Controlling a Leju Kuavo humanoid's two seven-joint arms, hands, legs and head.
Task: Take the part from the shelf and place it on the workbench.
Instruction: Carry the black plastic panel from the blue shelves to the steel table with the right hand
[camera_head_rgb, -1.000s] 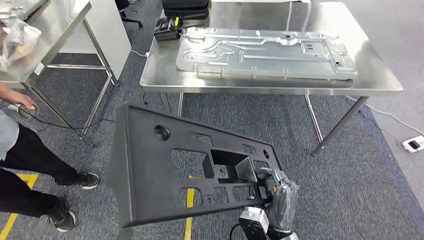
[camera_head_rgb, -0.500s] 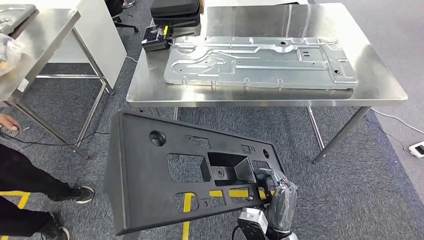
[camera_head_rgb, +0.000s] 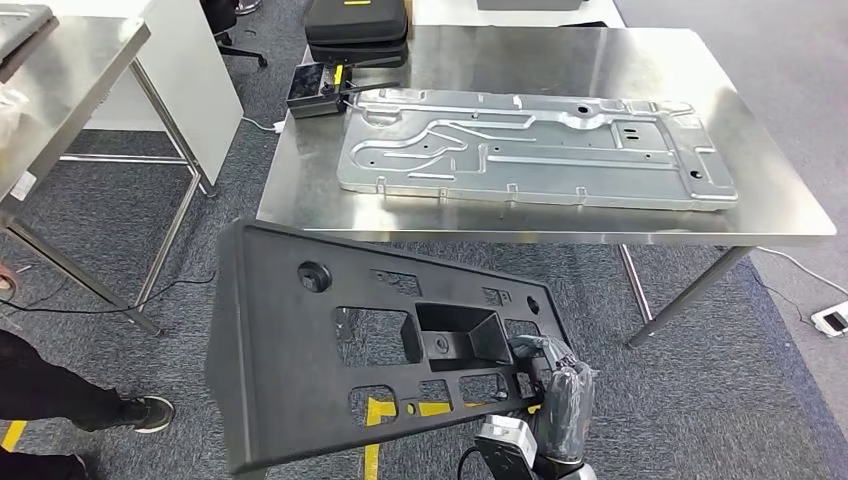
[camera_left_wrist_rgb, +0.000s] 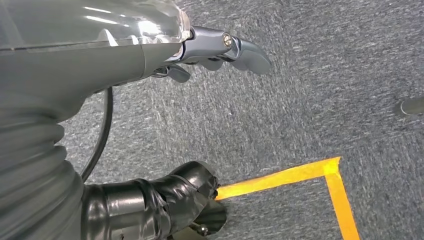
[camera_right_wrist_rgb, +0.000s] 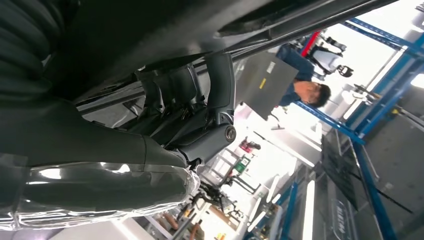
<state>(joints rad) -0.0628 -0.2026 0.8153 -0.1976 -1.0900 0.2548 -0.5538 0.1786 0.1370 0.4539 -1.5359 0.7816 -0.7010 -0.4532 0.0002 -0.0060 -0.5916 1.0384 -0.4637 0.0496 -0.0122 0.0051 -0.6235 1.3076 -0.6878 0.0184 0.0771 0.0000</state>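
Black part (camera_head_rgb: 370, 345), long axis crosswise, right hand (camera_head_rgb: 555, 385) gripping

The right hand (camera_head_rgb: 548, 372) grips the lower right edge of a large black plastic part (camera_head_rgb: 350, 350), a flat panel with rectangular cut-outs and a round hole, held tilted above the grey carpet (a strip of yellow floor tape (camera_head_rgb: 378, 420) shows through its openings). Just beyond the panel's upper edge stands the steel workbench (camera_head_rgb: 780, 190), bearing a long stamped metal sheet (camera_head_rgb: 530, 150) and, at its far left corner, a small black device (camera_head_rgb: 312, 90). At the left edge are a second steel table (camera_head_rgb: 60, 110) and a person's dark-trousered leg and shoe (camera_head_rgb: 70, 400).
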